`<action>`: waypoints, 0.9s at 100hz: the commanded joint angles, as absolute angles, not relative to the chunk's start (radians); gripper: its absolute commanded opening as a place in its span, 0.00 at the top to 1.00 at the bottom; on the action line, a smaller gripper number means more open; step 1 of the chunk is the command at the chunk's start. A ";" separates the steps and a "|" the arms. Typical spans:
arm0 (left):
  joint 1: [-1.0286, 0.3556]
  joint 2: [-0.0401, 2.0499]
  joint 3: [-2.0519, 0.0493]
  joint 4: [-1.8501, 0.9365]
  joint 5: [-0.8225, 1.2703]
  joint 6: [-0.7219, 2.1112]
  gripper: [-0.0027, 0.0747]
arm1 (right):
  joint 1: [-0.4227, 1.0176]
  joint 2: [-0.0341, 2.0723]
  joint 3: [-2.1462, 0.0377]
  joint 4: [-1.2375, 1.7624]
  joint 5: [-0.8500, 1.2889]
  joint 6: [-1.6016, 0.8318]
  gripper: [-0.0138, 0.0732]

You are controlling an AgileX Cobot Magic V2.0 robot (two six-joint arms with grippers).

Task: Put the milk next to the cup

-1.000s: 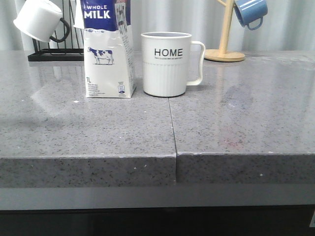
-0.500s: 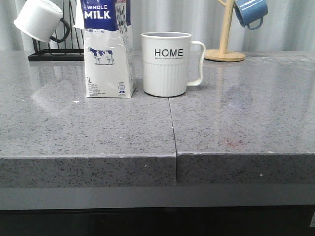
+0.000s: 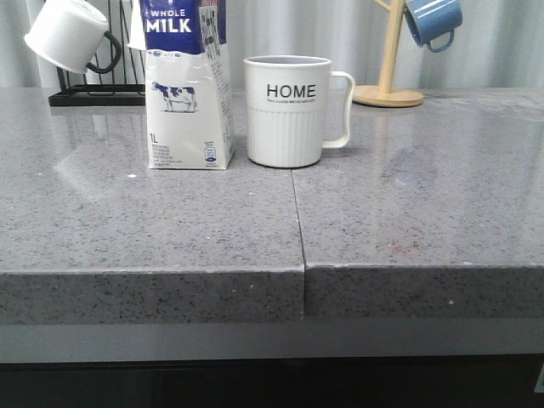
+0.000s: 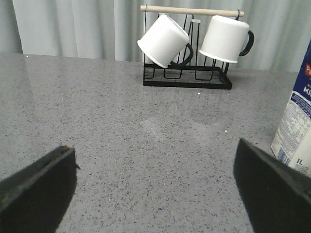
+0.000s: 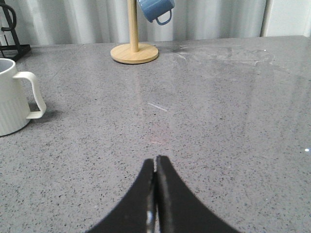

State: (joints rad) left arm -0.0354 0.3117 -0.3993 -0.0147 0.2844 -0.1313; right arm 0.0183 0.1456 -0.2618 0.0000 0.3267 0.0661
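Milk [image 3: 189, 85]: upright on the worktop [image 3: 170, 229], upper left of centre in the front view, label facing the camera; just beside the cup, a thin gap between, not touching.
Cup [image 3: 287, 110]: white, ribbed lower half, "HOME" lettering, handle turned toward the right of the frame; upright, upper centre of the front view.
Left hand [image 4: 155, 184]: fingers spread wide apart at the lower corners of the left wrist view, nothing between them; carton edge at the right border of that view, clear of the fingers.
Right hand [image 5: 155, 194]: fingers pressed together at the bottom centre of the right wrist view, gripping nothing; cup at the left edge of that view, well apart.
Task state: judged done or all but done, carton standing free next to the cup.
Risk, carton: tall and narrow, easily tipped by a sideways brush from the near finger of the left hand; a fall toward the cup likely to knock it.
Risk, rack [image 4: 187, 73]: two black-handled mugs [image 4: 165, 41] hanging at the upper centre of the left wrist view; a forward swing could hit them.
Risk, seam [image 3: 297, 221]: joint in the worktop close by the cup; sliding the cup across it might catch the base.
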 commanded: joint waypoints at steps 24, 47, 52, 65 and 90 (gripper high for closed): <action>-0.034 0.171 -0.406 -0.032 0.307 -0.145 0.93 | 0.014 0.155 -0.288 -0.011 0.238 0.064 0.92; -0.034 0.171 -0.406 -0.032 0.312 -0.145 0.99 | 0.014 0.155 -0.288 -0.011 0.238 0.064 0.92; -0.034 0.171 -0.406 -0.032 0.310 -0.145 0.99 | 0.014 0.155 -0.288 -0.011 0.238 0.064 0.92; -0.034 0.171 -0.406 -0.032 0.310 -0.145 0.99 | 0.014 0.155 -0.288 -0.011 0.238 0.064 0.92; -0.034 0.171 -0.406 -0.008 0.310 -0.140 0.99 | 0.014 0.155 -0.288 -0.011 0.238 0.064 0.92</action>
State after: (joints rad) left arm -0.0354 0.1609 -0.3784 -0.0232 0.3820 -0.1352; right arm 0.0183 0.1456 -0.2618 0.0000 0.3267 0.0661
